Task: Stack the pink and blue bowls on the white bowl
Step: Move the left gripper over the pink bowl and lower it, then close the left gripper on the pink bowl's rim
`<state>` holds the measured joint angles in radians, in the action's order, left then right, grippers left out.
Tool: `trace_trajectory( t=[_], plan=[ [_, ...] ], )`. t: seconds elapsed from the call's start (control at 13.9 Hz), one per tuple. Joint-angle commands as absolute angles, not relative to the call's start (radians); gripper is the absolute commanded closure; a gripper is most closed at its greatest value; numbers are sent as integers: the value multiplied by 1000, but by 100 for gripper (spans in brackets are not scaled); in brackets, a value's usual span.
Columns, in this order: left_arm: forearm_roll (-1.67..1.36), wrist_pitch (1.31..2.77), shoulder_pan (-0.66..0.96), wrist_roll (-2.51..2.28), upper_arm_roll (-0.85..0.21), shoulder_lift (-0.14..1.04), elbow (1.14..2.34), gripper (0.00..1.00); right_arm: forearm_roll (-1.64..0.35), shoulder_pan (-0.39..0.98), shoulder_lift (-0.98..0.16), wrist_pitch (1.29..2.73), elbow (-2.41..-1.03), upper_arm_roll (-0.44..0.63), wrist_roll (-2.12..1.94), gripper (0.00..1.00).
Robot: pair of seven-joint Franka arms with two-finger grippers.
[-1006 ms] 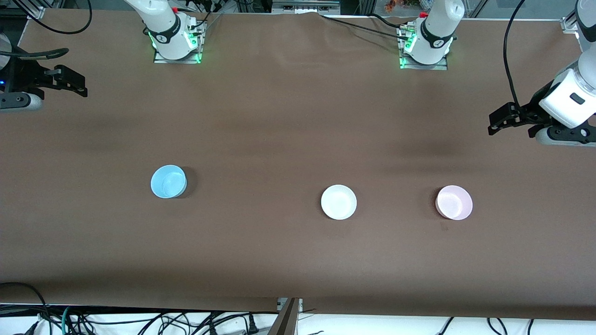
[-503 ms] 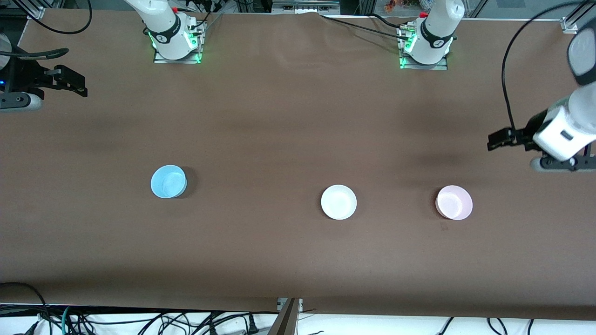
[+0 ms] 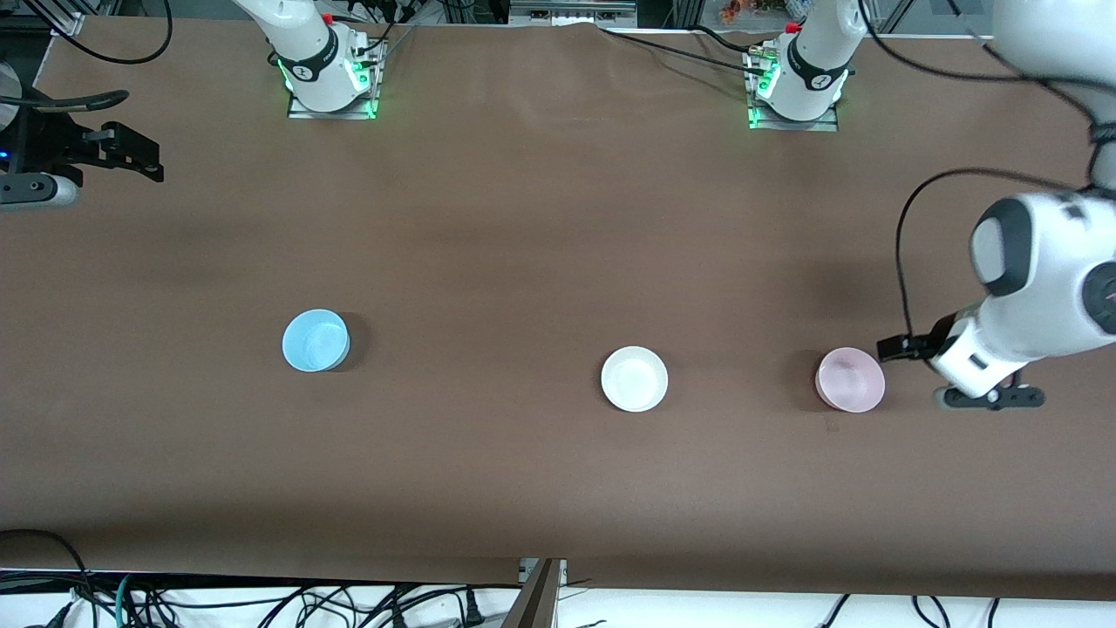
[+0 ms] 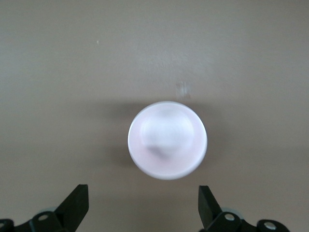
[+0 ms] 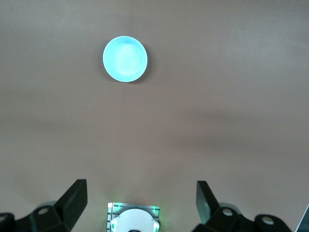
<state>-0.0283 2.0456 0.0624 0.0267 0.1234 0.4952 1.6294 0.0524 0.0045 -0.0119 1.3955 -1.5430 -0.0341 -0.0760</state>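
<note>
Three bowls stand in a row on the brown table. The blue bowl (image 3: 316, 340) is toward the right arm's end, the white bowl (image 3: 634, 378) in the middle, the pink bowl (image 3: 850, 379) toward the left arm's end. My left gripper (image 3: 900, 348) hangs over the table just beside the pink bowl, on the side toward the left arm's end. In the left wrist view its fingers (image 4: 75, 205) stand wide apart with nothing between them, and the pink bowl (image 4: 167, 140) lies ahead of them. My right gripper (image 3: 144, 159) waits open at the table's edge, with the blue bowl (image 5: 125, 59) well ahead of it.
The two arm bases (image 3: 330, 80) (image 3: 798, 87) stand with green lights along the table's edge farthest from the front camera. Cables (image 3: 261, 602) hang below the nearest edge. The right arm's base (image 5: 133, 221) shows in the right wrist view.
The left arm has swung in from the left arm's end of the table and come down beside the pink bowl. The right arm and all three bowls have stayed put.
</note>
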Motion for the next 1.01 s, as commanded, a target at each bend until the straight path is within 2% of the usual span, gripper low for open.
trace_trajectory(
  t=[0.0,0.29,0.36,0.57,0.79,0.93],
  plan=[
    [-54,2140,34,48,112,560,1631,4,64,-8,-11,1394,-1537,-48,-66,0],
    [-60,2253,25,54,112,638,1644,15,64,-8,-11,1394,-1537,-48,-64,0],
    [-61,2278,18,76,112,638,1661,16,64,-8,-11,1394,-1537,-48,-66,0],
    [-95,2362,-38,139,80,638,1732,30,64,-8,-11,1394,-1537,-48,-66,0],
    [-109,2384,-57,170,66,637,1752,35,64,-8,-11,1394,-1537,-48,-66,0],
    [-109,2384,-57,170,66,637,1752,49,64,-8,-11,1394,-1537,-48,-66,0]
  ],
)
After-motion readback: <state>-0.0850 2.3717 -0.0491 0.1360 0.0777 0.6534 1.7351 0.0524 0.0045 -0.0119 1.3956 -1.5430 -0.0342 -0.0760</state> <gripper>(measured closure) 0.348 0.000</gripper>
